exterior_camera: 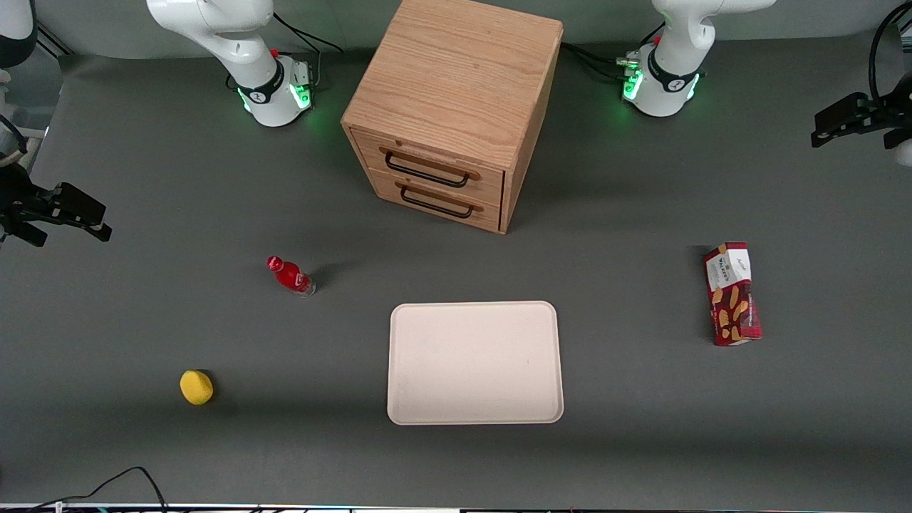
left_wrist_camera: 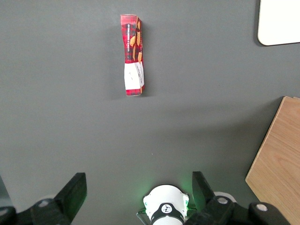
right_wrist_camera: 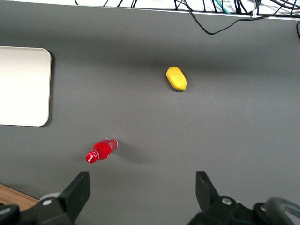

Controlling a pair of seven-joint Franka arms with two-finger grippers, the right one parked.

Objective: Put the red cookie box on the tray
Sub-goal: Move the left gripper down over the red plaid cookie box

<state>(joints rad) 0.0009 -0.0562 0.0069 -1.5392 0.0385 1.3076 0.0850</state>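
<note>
Lying flat on the grey desk (exterior_camera: 142, 178) toward the working arm's end, the red cookie box (exterior_camera: 732, 293) sits well apart from the tray (exterior_camera: 399, 363), which rests near the middle of the desk's front edge, nearer the front camera than the wooden drawer cabinet (exterior_camera: 456, 92). The box looks like a slim cardboard carton — probably light, stiff along its length but easy to dent if squeezed hard, with a smooth printed skin that may slip a little. Taking it across the narrow width, about midway along, seems the safest hold. Its long axis runs roughly from the desk's back edge toward its front edge, only slightly skewed, with the white label end farther from the front camera and the biscuit pictures nearer. The gripper (left_wrist_camera: 136, 194) hovers high above bare desk, short of the box's label end, fingers (left_wrist_camera: 75, 190) spread wide apart — holding nothing.
</note>
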